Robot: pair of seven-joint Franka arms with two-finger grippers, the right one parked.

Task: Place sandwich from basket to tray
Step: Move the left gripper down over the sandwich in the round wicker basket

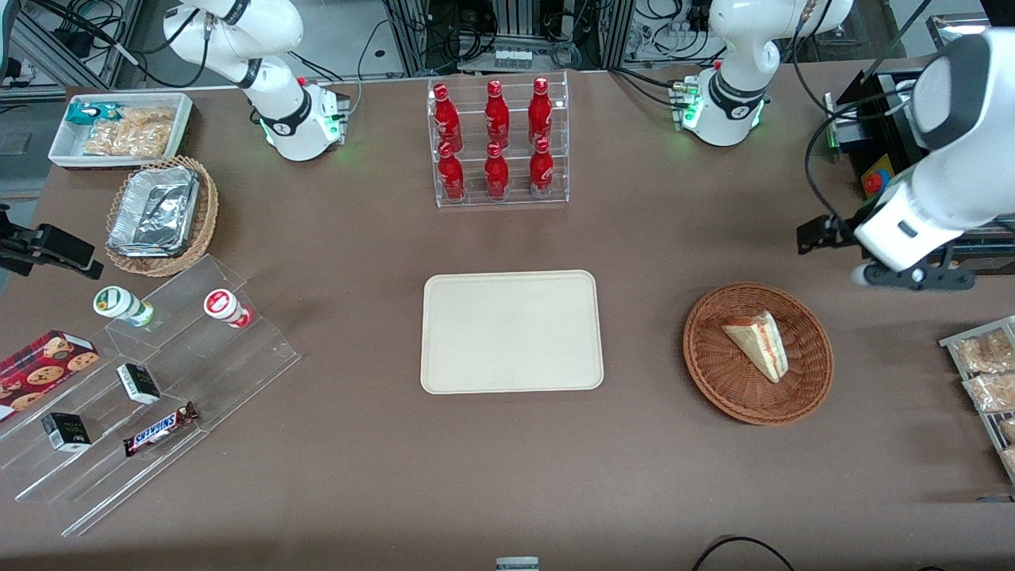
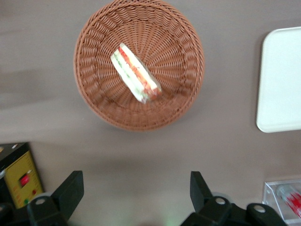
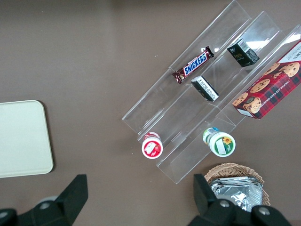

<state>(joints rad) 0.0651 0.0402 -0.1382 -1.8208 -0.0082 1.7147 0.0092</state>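
Item: sandwich, lying on its side in the basket, likely light, soft, crushable and film-slippery, best pinched gently across the bread faces; gripper hovering near it, fingers apart, holding nothing.

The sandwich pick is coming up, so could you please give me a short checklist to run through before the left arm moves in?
1. Sandwich is in the basket, lying on its side, uncovered: ok.
2. Gripper is open wide enough for the wedge; in the left wrist view the fingers stand well apart with nothing between them: ok.
3. Gripper is over the sandwich: not ok; it hangs above bare table beside the basket.
4. Tray has free room for the sandwich; nothing lies on it: ok.
5. Way from basket to tray is open; only bare table shows between them: ok.
6. Fingers line up across the wedge's flat faces: cannot tell.
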